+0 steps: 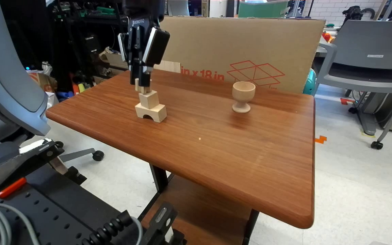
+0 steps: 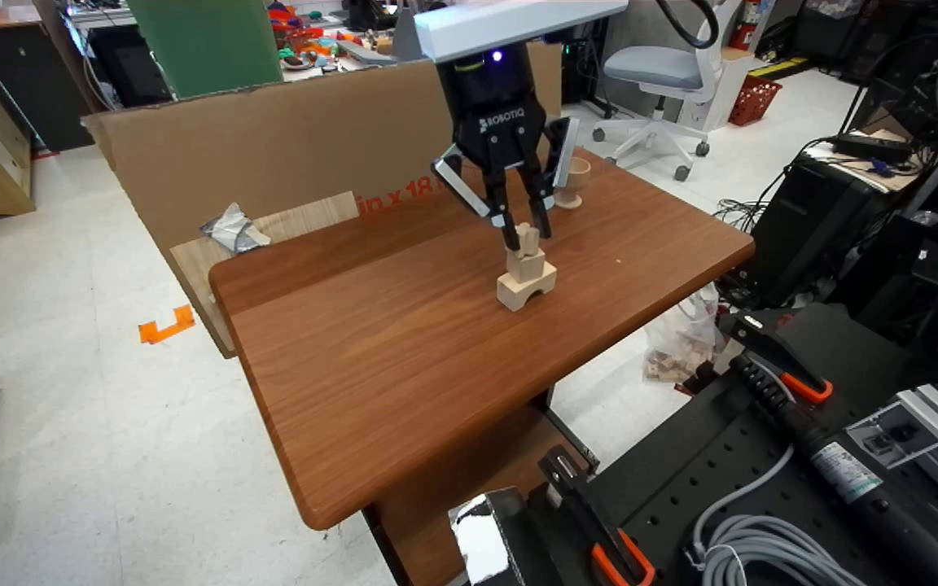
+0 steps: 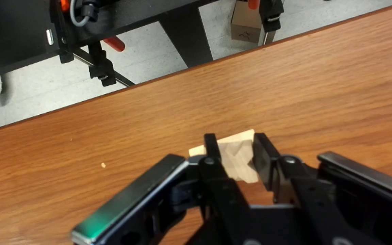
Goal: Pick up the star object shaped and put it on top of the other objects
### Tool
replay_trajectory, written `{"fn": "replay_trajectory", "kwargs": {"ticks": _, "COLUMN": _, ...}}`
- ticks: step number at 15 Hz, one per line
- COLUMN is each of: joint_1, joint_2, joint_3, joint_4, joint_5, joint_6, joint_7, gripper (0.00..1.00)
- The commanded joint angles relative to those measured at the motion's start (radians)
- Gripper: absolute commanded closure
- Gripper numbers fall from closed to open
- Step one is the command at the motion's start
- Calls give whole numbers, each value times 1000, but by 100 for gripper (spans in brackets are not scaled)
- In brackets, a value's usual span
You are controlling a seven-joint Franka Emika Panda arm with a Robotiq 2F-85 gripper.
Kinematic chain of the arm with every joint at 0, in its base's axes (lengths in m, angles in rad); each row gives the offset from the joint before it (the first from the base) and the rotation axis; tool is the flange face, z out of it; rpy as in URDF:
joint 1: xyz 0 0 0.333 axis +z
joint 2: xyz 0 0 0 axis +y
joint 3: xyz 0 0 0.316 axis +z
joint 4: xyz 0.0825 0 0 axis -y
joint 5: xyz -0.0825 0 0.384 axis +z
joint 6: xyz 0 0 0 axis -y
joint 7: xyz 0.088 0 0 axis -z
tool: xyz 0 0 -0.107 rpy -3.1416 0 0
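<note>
Star object (image 2: 528, 242) shows near the centre of an exterior view, above the table (image 2: 404, 350). The gripper (image 2: 528, 236) points down, fingers apart on either side of the star; whether they grip it, I cannot tell. In an exterior view a wooden cup (image 1: 243, 96) stands right of centre; left of centre an arch block (image 1: 156, 111) bears a cube (image 1: 149, 100), the star apparently atop.

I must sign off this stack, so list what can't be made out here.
Star: partly hidden behind a finger in an exterior view.
Finger contact: unclear; the hand hides the star's sides in the wrist view.
Cube and arch block: partly covered there by the star and hand.
Egg cup: partly behind the hand in an exterior view.
Pale speck: too small to identify in an exterior view.
</note>
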Motion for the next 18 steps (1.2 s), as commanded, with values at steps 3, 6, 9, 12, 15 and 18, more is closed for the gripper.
{"fn": "replay_trajectory", "kwargs": {"ticks": 3, "joint_1": 28, "joint_2": -27, "joint_3": -24, "joint_4": -38, "joint_5": -42, "joint_6": 28, "joint_7": 84, "gripper": 92}}
{"fn": "replay_trajectory", "kwargs": {"ticks": 6, "joint_1": 30, "joint_2": -29, "joint_3": -29, "joint_4": -44, "joint_5": -59, "joint_6": 26, "joint_7": 115, "gripper": 92}}
{"fn": "replay_trajectory", "kwargs": {"ticks": 9, "joint_1": 31, "joint_2": -34, "joint_3": -33, "joint_4": -59, "joint_5": -79, "joint_6": 21, "joint_7": 139, "gripper": 43}}
{"fn": "replay_trajectory", "kwargs": {"ticks": 12, "joint_1": 30, "joint_2": -41, "joint_3": -32, "joint_4": -76, "joint_5": -83, "joint_6": 23, "joint_7": 145, "gripper": 23}}
{"fn": "replay_trajectory", "kwargs": {"ticks": 15, "joint_1": 27, "joint_2": -61, "joint_3": -27, "joint_4": -94, "joint_5": -79, "joint_6": 27, "joint_7": 138, "gripper": 1}}
{"fn": "replay_trajectory", "kwargs": {"ticks": 18, "joint_1": 11, "joint_2": -141, "joint_3": -15, "joint_4": -126, "joint_5": -50, "joint_6": 17, "joint_7": 105, "gripper": 0}}
